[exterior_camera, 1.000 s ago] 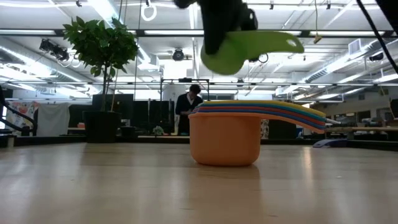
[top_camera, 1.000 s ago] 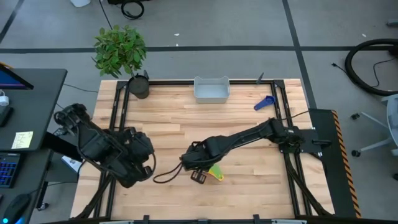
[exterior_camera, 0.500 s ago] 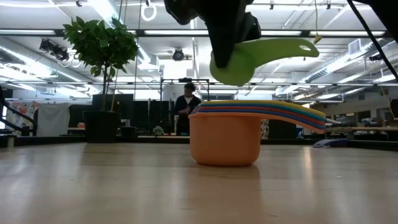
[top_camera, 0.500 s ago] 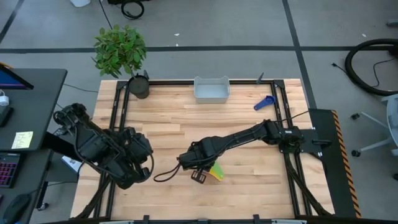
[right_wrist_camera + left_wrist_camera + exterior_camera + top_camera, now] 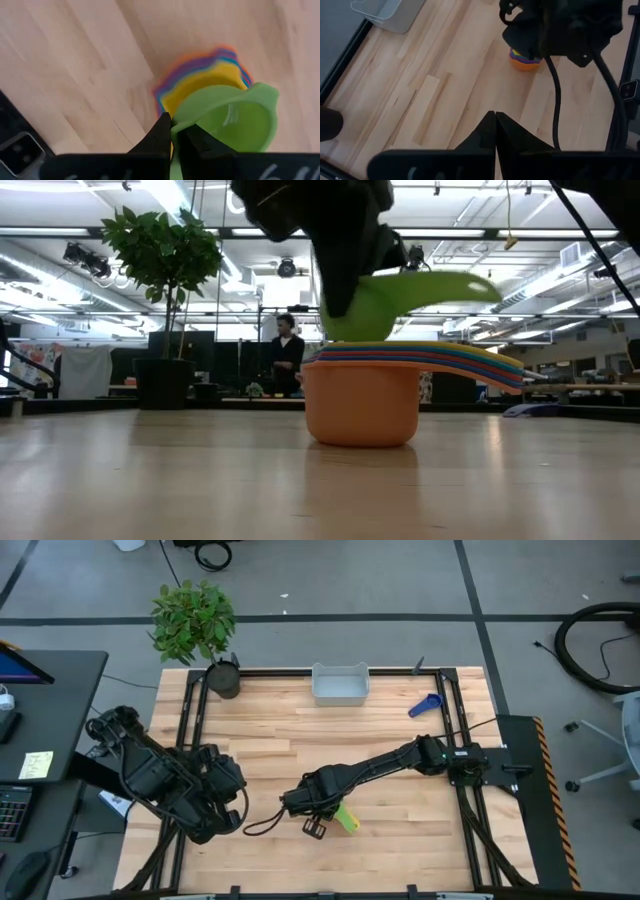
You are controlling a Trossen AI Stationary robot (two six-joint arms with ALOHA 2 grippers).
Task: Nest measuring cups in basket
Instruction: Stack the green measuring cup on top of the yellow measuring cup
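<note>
A nested stack of measuring cups point(image 5: 362, 405) stands on its orange outer cup near the table's middle, its handles point(image 5: 470, 362) fanned to one side. It also shows as the stack point(image 5: 200, 75) and the stack point(image 5: 524, 61). My right gripper point(image 5: 318, 804) is shut on a green cup point(image 5: 395, 305) right over that stack. A blue cup point(image 5: 425, 705) lies near the table's far right. The pale basket point(image 5: 340, 683) sits at the far edge. My left gripper point(image 5: 495, 125) waits shut at the table's left. My right gripper pinches the green cup's wall at the rim point(image 5: 175, 122), with one finger inside the bowl and one outside. The fingers come from above. The cup sits about level, its bottom at the stack's top; whether they touch I cannot tell.
A potted plant point(image 5: 195, 620) in a dark pot point(image 5: 224, 678) stands at the far left corner. Bare wood lies between the stack and the basket point(image 5: 385, 12). A person point(image 5: 287, 355) stands in the room beyond the table.
My right gripper has come down and a little toward the table's left, carrying the green cup from well above the stack until its bottom reaches the stack's top. The stack has stayed where it was.
</note>
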